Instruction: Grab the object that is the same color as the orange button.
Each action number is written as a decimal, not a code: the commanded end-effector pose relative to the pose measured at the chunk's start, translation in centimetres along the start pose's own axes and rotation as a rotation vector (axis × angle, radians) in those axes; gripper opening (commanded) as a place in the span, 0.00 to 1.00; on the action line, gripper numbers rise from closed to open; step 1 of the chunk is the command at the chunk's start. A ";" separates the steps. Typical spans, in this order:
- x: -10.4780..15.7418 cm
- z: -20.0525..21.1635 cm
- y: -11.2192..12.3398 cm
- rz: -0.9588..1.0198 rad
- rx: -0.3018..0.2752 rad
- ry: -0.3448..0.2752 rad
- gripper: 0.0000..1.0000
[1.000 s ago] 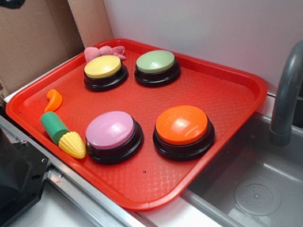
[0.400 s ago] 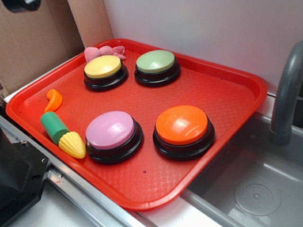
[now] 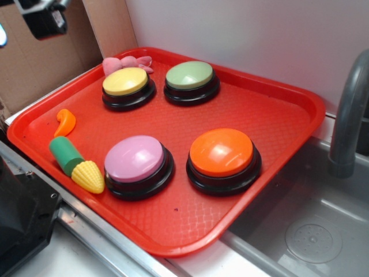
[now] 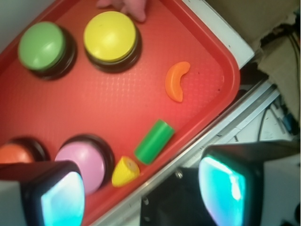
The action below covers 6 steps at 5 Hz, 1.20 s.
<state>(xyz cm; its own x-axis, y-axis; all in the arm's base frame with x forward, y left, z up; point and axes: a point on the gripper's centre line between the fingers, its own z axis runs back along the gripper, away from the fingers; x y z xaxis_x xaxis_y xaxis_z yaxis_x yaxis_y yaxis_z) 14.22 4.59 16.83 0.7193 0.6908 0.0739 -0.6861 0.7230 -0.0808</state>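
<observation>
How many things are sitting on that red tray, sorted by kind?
Dome buttons: 4 (yellow, green, pink, orange button)
Orange curved toy piece: 1
Toy corn: 1
Pink plush toy: 1
Total: 7

four dome buttons are counted on the one red tray [image 3: 277,86]: one orange button [image 3: 221,151], one pink button [image 3: 134,158], one yellow button [image 3: 125,81] and one green button [image 3: 189,74], each seated on its own black base. three small toys are counted besides those: one curved orange piece [image 3: 66,121], one toy corn [image 3: 76,164] with a green end and a yellow end, and one pink plush toy [image 3: 124,62]. so seven loose things in total are tallied on a single tray. one grey faucet [image 3: 349,115] and one sink basin [image 3: 311,231] are seen next to it.
</observation>
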 end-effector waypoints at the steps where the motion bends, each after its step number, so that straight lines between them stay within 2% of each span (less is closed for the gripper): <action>1: 2.9 -5.5 2.4 0.127 0.063 -0.083 1.00; 2: 4.3 -8.9 3.3 0.125 0.108 -0.122 1.00; 4: 5.9 -13.3 4.6 0.114 0.029 -0.093 1.00; 5: 6.1 -14.9 5.2 0.104 0.058 -0.098 1.00; 6: 6.3 -15.9 5.4 0.084 0.047 -0.074 1.00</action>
<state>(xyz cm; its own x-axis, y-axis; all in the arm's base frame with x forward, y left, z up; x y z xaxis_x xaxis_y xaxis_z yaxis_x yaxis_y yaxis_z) 17.09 12.06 0.93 0.6553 0.7447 0.1268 -0.7463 0.6642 -0.0435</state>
